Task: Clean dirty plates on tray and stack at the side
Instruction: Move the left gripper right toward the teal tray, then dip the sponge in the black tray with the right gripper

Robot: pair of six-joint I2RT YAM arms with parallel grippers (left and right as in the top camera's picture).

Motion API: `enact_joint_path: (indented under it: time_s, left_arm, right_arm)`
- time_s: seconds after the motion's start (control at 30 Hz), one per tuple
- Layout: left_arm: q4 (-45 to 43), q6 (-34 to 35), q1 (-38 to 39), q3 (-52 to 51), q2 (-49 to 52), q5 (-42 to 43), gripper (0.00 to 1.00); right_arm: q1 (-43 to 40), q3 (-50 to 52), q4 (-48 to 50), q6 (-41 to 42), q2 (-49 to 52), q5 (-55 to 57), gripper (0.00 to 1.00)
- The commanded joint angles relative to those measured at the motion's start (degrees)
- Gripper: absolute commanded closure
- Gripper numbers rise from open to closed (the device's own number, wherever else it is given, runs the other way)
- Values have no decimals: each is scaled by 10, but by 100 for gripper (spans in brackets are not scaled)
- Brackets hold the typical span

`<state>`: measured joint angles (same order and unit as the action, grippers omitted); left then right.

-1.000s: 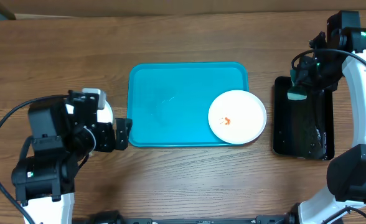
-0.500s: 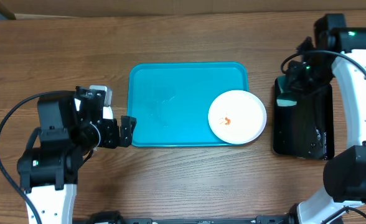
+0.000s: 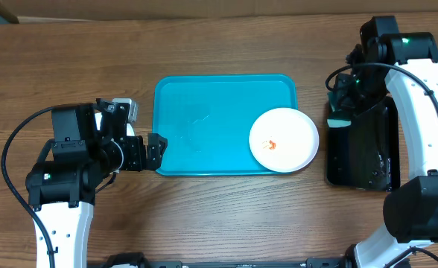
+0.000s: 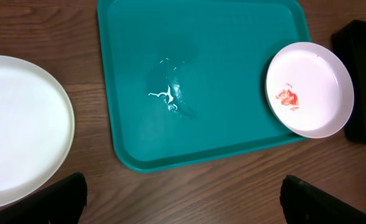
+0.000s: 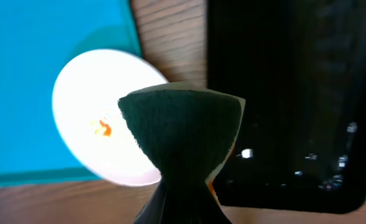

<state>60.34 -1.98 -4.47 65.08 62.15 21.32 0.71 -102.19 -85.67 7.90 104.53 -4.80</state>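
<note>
The turquoise tray lies mid-table, with thin wet streaks near its middle. At its right end sits a white plate with an orange-red smear in the centre. Another white plate, clean-looking, rests on the wood left of the tray; in the overhead view the left arm hides it. My left gripper stands open and holds nothing, at the tray's near left corner. My right gripper is shut on a green sponge, hovering over the black tray's left edge, just right of the smeared plate.
A glossy black tray with water drops lies right of the turquoise one. A bare strip of wooden table runs between the two trays. The right arm's cables hang above the black tray's far end.
My left arm has slid right until its open fingers reach the tray's left edge. My right gripper has carried the sponge leftward, from over the black tray to its left edge.
</note>
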Motion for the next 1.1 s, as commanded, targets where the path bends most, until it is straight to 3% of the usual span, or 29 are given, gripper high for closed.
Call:
enact_joint_path:
  time_s: [0.0, 0.3, 0.67, 1.07]
  left_arm:
    - [-4, 10, 4, -4, 1, 12, 0]
    - [-35, 34, 23, -4, 1, 12, 0]
    - [-51, 45, 79, -4, 1, 7, 0]
    - [-50, 54, 80, -4, 1, 6, 0]
  right_arm:
    - [-18, 2, 10, 27, -4, 39, 96]
    - [-73, 32, 55, 43, 1, 38, 96]
    - [-83, 252, 235, 47, 2, 35, 96]
    - [-83, 434, 418, 59, 2, -6, 96]
